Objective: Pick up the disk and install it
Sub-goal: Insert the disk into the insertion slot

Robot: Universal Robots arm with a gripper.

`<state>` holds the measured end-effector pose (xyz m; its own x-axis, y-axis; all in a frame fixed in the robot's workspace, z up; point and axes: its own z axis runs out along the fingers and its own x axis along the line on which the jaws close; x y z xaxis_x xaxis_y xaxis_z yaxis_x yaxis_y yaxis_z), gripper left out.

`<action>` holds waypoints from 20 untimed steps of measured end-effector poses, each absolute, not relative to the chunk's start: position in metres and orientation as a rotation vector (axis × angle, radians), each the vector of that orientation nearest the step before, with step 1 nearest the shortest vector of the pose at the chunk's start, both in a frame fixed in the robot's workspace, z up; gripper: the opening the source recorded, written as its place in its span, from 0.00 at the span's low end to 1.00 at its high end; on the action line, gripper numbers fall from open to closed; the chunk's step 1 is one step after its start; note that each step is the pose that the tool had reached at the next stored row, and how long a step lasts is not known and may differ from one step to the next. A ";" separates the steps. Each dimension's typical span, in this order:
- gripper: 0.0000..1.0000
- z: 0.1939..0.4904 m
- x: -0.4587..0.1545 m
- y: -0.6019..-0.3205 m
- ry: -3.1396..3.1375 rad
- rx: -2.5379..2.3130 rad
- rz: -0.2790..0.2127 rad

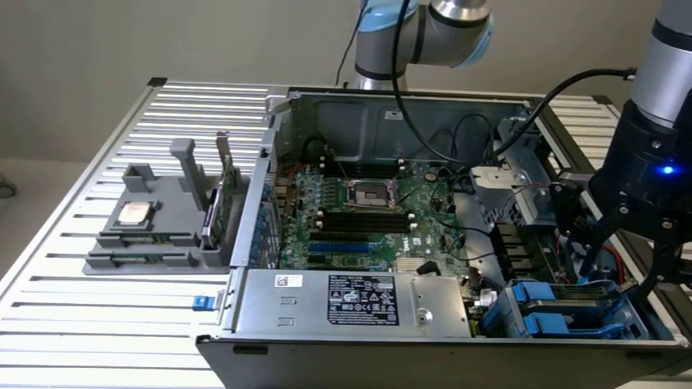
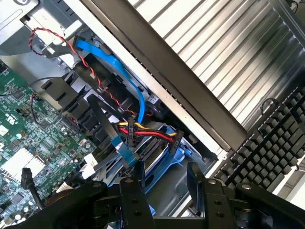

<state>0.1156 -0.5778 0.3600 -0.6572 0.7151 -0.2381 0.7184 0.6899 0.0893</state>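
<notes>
Wrist view: fingers [image 2: 135, 200] spread open; disk [image 2: 164, 162] in case bay, just beyond, between them.

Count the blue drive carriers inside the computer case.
2. The upper carrier sits in the case corner at the exterior view's lower right; the lower carrier lies directly beneath it. The arm covers part of that corner, so more may be hidden.

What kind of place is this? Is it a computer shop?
Probably a robot lab bench for assembling computers: an open computer case with its green motherboard showing sits on a slatted metal table, a robot arm leans over it, and a keyboard lies nearby.
</notes>
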 end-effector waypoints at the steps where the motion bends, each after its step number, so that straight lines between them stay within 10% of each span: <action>1: 0.49 0.359 0.116 -0.578 2.645 1.151 -0.019; 20: 0.49 0.348 0.126 -0.582 2.604 1.278 0.014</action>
